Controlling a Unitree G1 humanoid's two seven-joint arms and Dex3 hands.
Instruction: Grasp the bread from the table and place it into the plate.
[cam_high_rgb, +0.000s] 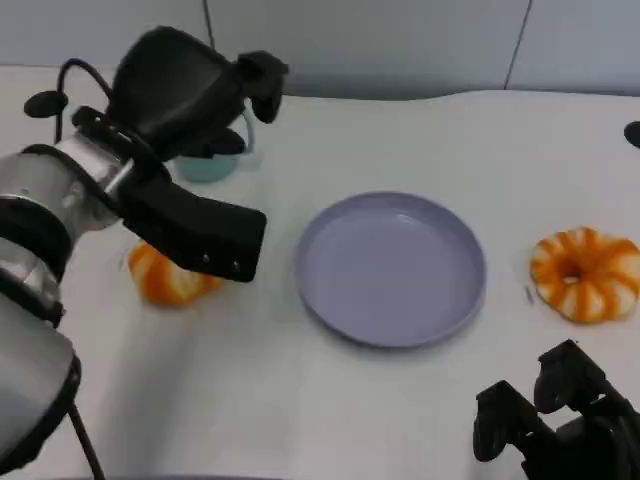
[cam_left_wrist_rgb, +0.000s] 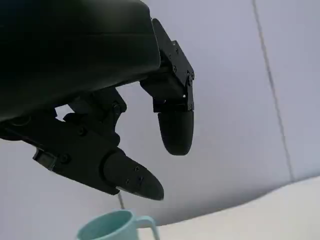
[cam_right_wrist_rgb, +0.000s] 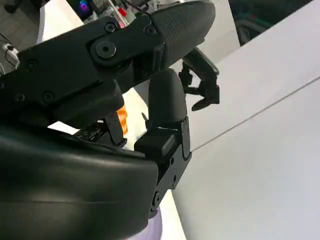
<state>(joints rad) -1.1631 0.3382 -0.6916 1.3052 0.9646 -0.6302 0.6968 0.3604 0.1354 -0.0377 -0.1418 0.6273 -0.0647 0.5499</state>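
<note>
Bread (cam_high_rgb: 172, 277) lies on counter (cam_high_rgb: 420, 410), left of the empty plate (cam_high_rgb: 391, 268), partly under my left hand (cam_high_rgb: 190, 150). That hand hovers, fingers slightly apart, holding nothing. My right hand (cam_high_rgb: 560, 420) raised, released. Second bread (cam_high_rgb: 586, 274) right of plate.

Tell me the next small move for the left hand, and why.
Probably lower the left hand toward the orange bread just beneath it. The hand holds nothing, its fingers are only slightly spread, and the bread lies on the table left of the empty purple plate. The ring-shaped bread sits farther off, nearer the right hand.
</note>
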